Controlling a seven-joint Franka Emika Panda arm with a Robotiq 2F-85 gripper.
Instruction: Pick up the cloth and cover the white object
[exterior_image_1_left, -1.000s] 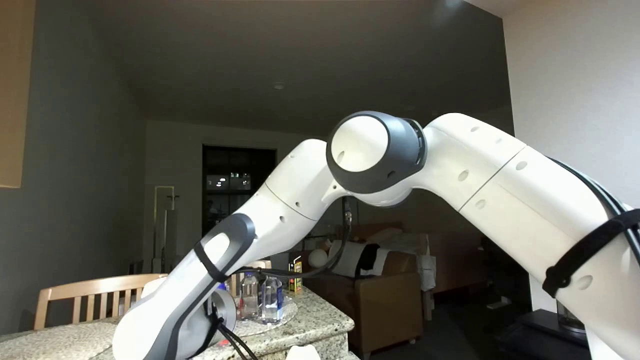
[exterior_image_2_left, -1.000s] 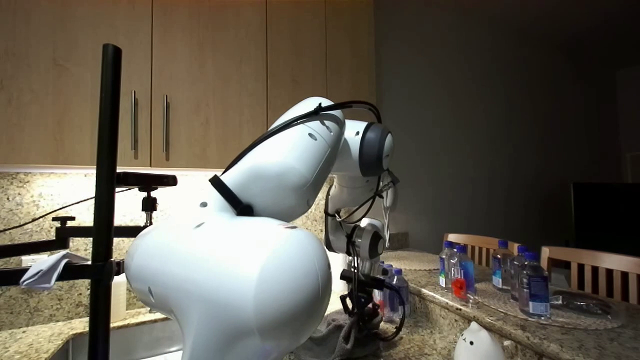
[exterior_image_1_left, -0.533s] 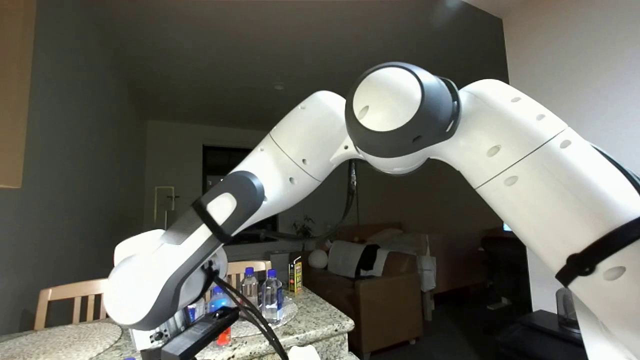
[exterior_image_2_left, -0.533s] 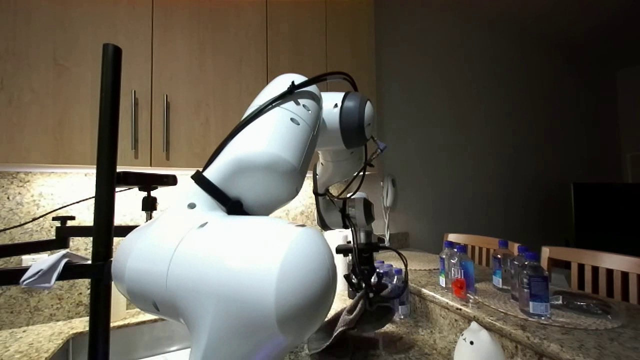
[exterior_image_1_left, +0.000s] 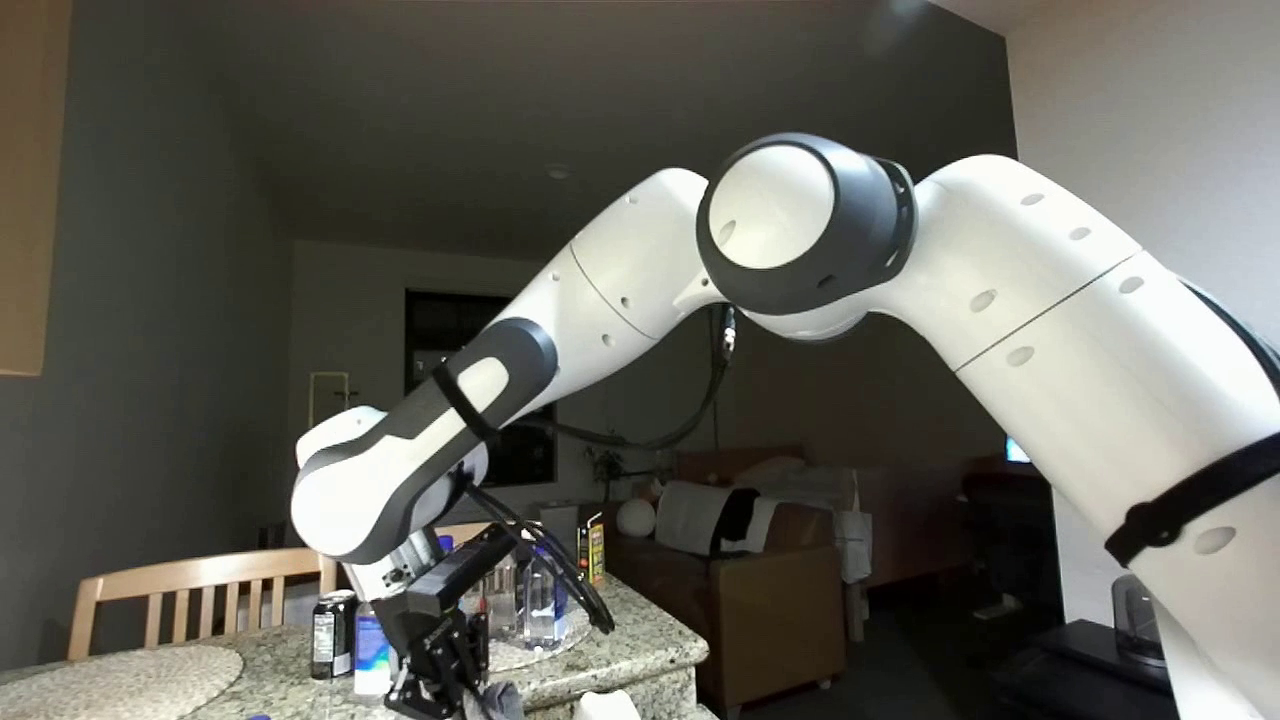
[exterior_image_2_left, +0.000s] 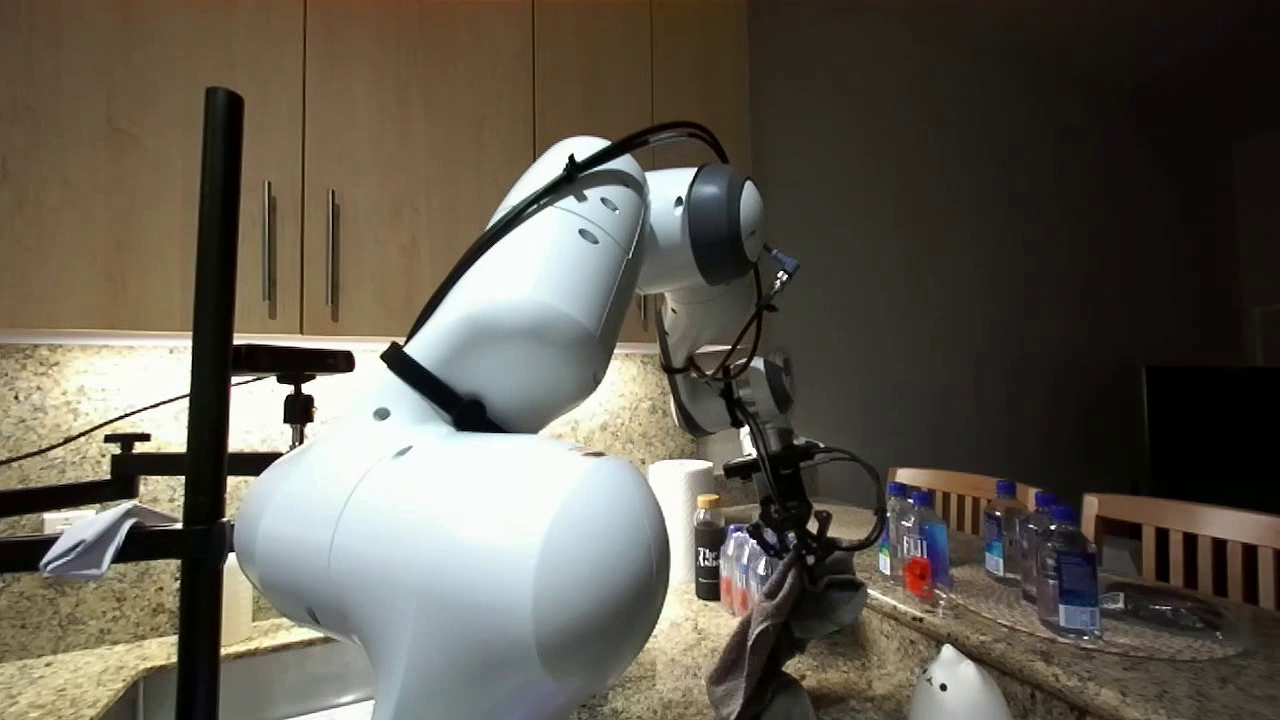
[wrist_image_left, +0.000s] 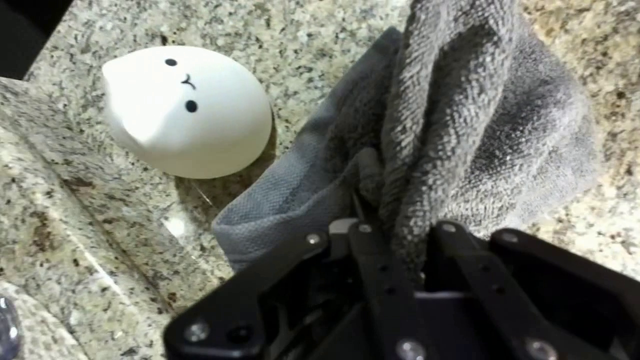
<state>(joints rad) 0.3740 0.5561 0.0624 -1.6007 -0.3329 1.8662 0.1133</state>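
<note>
At left in the wrist view, the smooth white two-eared figure (wrist_image_left: 200, 130) sits bare on the speckled granite tabletop (wrist_image_left: 320, 40); covering is not yet done. To its right, the black metal hand (wrist_image_left: 395, 230) pinches the fuzzy grey terry cloth (wrist_image_left: 425, 135), which hangs in folds just beside the figure. Picking up looks finished; carrying it over and releasing apparently remain.

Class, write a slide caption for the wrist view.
The claw grips a gray cloth; the white cat-like figure sits uncovered on the speckled counter.
</note>
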